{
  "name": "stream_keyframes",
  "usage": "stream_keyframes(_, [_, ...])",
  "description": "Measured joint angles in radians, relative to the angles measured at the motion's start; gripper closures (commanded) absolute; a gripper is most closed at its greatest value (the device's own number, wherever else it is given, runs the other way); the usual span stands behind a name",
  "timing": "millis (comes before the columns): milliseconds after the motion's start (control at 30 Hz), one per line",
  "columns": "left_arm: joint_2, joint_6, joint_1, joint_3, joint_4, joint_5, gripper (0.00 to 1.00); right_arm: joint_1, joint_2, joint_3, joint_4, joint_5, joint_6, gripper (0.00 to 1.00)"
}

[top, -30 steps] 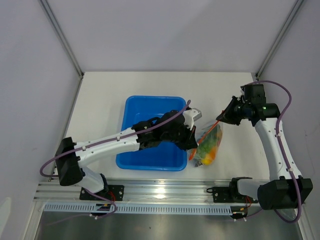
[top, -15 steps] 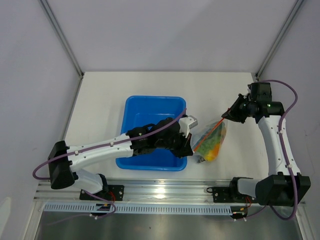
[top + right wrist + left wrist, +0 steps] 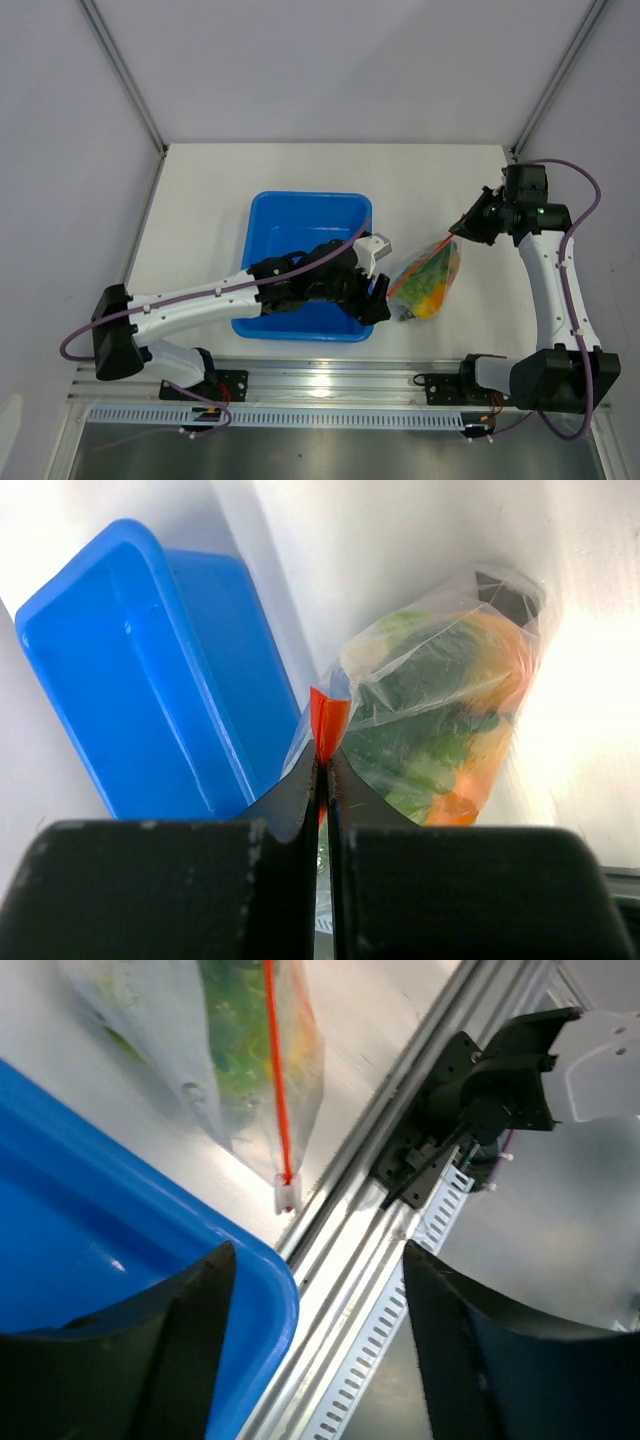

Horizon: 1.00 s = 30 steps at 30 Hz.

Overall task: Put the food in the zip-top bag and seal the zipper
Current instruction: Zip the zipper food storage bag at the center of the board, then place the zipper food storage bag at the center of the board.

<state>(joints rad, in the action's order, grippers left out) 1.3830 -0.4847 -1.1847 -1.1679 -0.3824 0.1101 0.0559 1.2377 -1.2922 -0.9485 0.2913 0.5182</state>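
Your right gripper [image 3: 323, 767] clamps the thin orange-red zipper strip [image 3: 328, 720] of the clear plastic pouch [image 3: 445, 705]; your left gripper [image 3: 318, 1260] stands wide apart

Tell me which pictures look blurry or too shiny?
Left wrist view: the dark fingers up close are soft-edged. Right wrist view: bright glare washes out the table beside the zip-top bag. Top view: sharp, with shine on the metal rail.

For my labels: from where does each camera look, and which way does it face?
Top: above and behind the robot, facing down on table, tray, bag; left arm and right arm show.
Left wrist: down past the open left pincer to tray corner and red strip.
Right wrist: along the shut right pincer pinching that strip.
All share tray and bag.
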Motion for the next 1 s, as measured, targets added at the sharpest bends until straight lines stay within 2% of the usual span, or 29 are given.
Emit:
stream_keyframes(100, [-0.024, 0.008, 0.000, 0.000, -0.022, -0.051, 0.23, 0.012, 0.000, 0.000, 0.001, -0.007, 0.000, 1.00])
stream_keyframes(133, [-0.042, 0.016, 0.000, 0.000, -0.029, -0.074, 0.01, 0.018, 0.000, 0.000, 0.001, -0.008, 0.000, 1.00])
stream_keyframes(333, [-0.210, 0.049, -0.001, 0.000, -0.050, -0.178, 0.00, 0.072, 0.045, -0.022, 0.029, -0.015, 0.014, 1.00])
stream_keyframes(500, [-0.350, 0.058, -0.001, 0.024, -0.046, -0.194, 0.00, 0.114, 0.180, -0.051, 0.126, -0.027, 0.066, 1.00])
stream_keyframes(600, [-0.463, 0.058, -0.001, 0.093, -0.054, -0.194, 0.00, 0.118, 0.270, -0.058, 0.191, -0.044, 0.111, 0.95])
stream_keyframes(900, [-0.707, -0.006, -0.001, 0.277, -0.091, -0.167, 0.01, 0.118, 0.541, -0.129, 0.338, -0.064, 0.208, 0.61])
stream_keyframes(1000, [-0.761, -0.038, -0.002, 0.333, -0.114, -0.167, 0.01, 0.117, 0.595, -0.151, 0.371, -0.061, 0.216, 0.41])
